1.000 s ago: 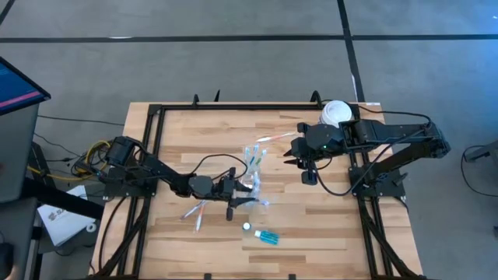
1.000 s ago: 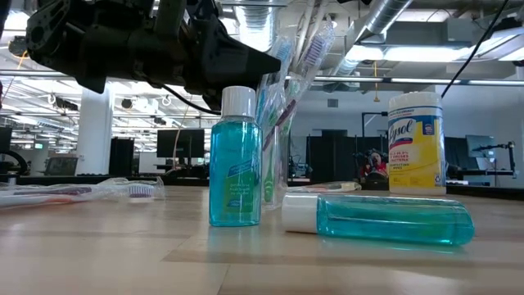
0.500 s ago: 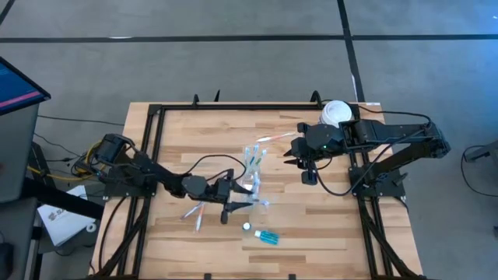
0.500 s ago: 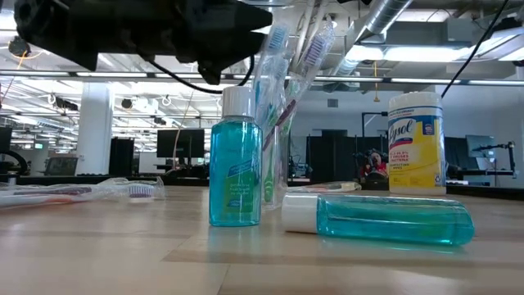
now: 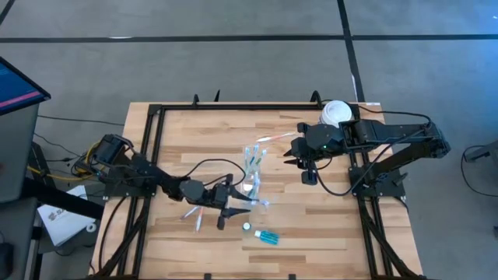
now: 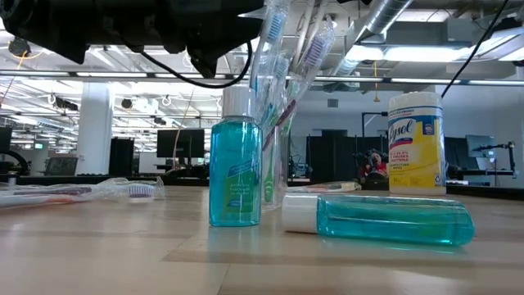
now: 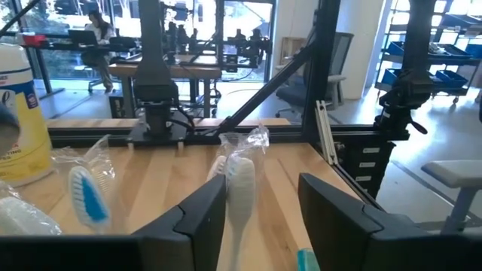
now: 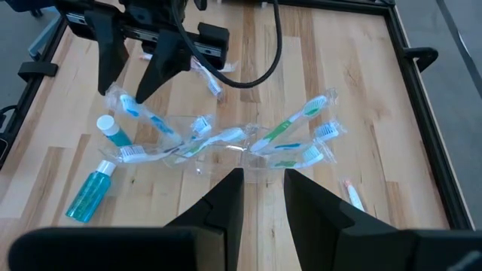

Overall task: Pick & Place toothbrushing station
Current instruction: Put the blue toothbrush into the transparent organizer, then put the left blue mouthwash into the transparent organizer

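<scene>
A clear tumbler (image 5: 254, 187) stands on its base mid-table and holds several wrapped toothbrushes (image 8: 290, 132) that fan out over its rim. My left gripper (image 5: 236, 208) hangs level at the tumbler's near-left side, open. In the left wrist view a white brush head (image 7: 241, 188) shows between its fingertips (image 7: 263, 203); I cannot tell whether it touches them. One small blue white-capped bottle (image 6: 235, 160) stands upright; another (image 6: 381, 217) lies on its side. My right gripper (image 5: 299, 169) waits open, high over the table's right part.
Loose wrapped toothbrushes (image 5: 194, 212) lie flat left of the bottles, and one more (image 5: 276, 138) lies farther back. A yellow container with a white lid (image 5: 336, 113) stands at the back right. A black frame (image 5: 152, 155) runs along the table's sides.
My left gripper has risen and drawn back from the tumbler toward the table's near-left. The brushes stay standing in the tumbler. The bottles have kept their places.
</scene>
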`<state>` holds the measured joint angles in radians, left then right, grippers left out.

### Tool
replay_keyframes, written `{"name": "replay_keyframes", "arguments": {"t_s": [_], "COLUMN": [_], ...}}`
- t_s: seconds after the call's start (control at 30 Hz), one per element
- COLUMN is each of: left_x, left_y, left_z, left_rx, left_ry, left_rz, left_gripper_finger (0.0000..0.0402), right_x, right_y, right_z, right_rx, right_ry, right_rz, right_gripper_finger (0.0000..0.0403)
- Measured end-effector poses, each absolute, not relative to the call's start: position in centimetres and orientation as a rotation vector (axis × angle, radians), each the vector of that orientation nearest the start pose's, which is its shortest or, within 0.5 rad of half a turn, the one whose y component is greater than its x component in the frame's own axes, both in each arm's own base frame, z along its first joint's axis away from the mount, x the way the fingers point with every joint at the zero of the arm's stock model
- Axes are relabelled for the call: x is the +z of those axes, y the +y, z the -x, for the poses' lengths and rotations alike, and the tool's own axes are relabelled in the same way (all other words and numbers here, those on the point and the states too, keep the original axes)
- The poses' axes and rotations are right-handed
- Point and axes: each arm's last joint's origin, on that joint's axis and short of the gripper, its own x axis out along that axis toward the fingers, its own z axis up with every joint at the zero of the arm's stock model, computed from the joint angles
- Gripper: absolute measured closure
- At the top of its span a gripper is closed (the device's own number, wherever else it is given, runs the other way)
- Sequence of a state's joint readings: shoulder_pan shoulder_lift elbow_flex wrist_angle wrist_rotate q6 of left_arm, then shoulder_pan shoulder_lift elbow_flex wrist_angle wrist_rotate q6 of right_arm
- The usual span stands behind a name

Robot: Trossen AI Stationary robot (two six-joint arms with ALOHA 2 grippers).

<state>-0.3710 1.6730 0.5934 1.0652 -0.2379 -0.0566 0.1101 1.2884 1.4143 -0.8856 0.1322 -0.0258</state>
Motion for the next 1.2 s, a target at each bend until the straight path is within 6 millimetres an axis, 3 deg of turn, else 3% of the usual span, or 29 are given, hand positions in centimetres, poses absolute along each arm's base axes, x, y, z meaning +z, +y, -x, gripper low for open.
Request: {"name": "replay_keyframes", "arguments": {"t_s": [0.33, 0.63, 0.9, 1.2], "left_x": [18.0, 20.8, 20.2, 19.5], "left_y": [-10.8, -11.0, -12.6, -14.3], "left_z": [-29.2, -28.1, -27.5, -26.9], "left_rx": [-0.138, -0.158, -0.318, -0.378], "left_ry": [-0.001, -0.099, -0.031, 0.008], "left_rz": [0.061, 0.039, 0.045, 0.043], "left_gripper_finger": [0.0243, 0.0248, 0.0252, 0.0265], "right_x": [38.1, 38.1, 38.1, 38.1], "right_y": [2.4, 2.4, 2.4, 2.4], "right_z": [-25.1, -25.1, -25.1, -25.1], "right_rx": [-0.011, -0.011, -0.011, -0.012], "right_ry": [0.755, 0.752, 0.752, 0.752], "right_rz": [0.117, 0.116, 0.116, 0.116], "right_gripper_finger": [0.0316, 0.0316, 0.0316, 0.0316]}}
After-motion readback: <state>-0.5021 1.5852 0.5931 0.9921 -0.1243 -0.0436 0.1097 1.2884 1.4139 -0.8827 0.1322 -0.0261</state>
